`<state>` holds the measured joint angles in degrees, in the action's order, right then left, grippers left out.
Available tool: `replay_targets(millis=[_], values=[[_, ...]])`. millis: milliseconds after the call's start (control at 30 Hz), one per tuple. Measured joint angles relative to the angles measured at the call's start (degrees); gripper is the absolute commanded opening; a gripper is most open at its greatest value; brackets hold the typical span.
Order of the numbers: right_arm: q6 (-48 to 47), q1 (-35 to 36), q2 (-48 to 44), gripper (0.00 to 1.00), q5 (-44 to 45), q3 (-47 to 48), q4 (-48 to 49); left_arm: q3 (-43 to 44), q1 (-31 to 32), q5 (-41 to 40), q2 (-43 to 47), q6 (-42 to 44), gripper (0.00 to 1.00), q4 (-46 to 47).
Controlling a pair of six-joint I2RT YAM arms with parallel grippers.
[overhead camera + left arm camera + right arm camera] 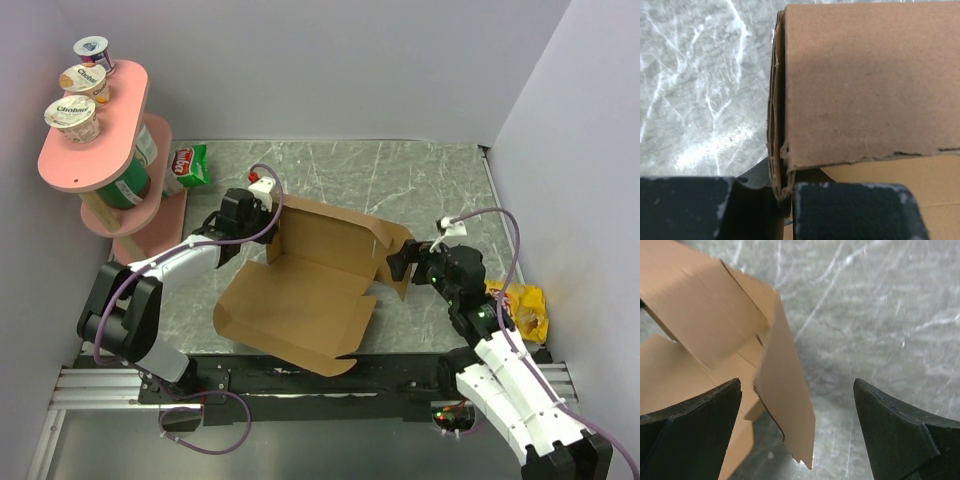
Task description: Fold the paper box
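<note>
We see a grey marbled tabletop (420,180). In its middle lies the brown paper box (300,300), partly folded, with its near panel flat on the surface. A green snack packet (190,165) lies far left, just beside a pink stand (150,235) at the left edge. A yellow packet (525,308) lies near right.

Left tool (782,199) closed, right tool (797,390) spread.

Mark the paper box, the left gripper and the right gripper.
paper box (295,315): top external view, on its flat near panel.
left gripper (781,192): left wrist view, between fingertips pinching the box wall.
right gripper (797,425): right wrist view, gap between its open fingers.
</note>
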<state>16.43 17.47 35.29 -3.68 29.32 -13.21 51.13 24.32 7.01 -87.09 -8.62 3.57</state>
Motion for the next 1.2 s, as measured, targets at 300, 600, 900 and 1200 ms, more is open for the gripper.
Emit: replay_targets(millis=[300,600,900,1200], values=[[-0.37,0.0,1.77,0.53,-1.16,-5.29,4.44,0.0,-0.02,1.33,-0.02,-1.14,0.01,-0.04],[0.96,6.95,6.27,0.11,1.44,-5.46,9.6,-0.46,-0.28,-3.85,-0.96,-4.39,0.01,0.79],[2.67,14.45,9.66,0.08,10.32,-5.44,10.51,2.32,4.59,-17.81,-4.35,-8.0,0.01,-1.16],[3.56,15.78,10.71,0.22,12.74,-5.44,12.04,1.84,5.88,-17.73,-4.52,-9.16,0.01,0.72]])
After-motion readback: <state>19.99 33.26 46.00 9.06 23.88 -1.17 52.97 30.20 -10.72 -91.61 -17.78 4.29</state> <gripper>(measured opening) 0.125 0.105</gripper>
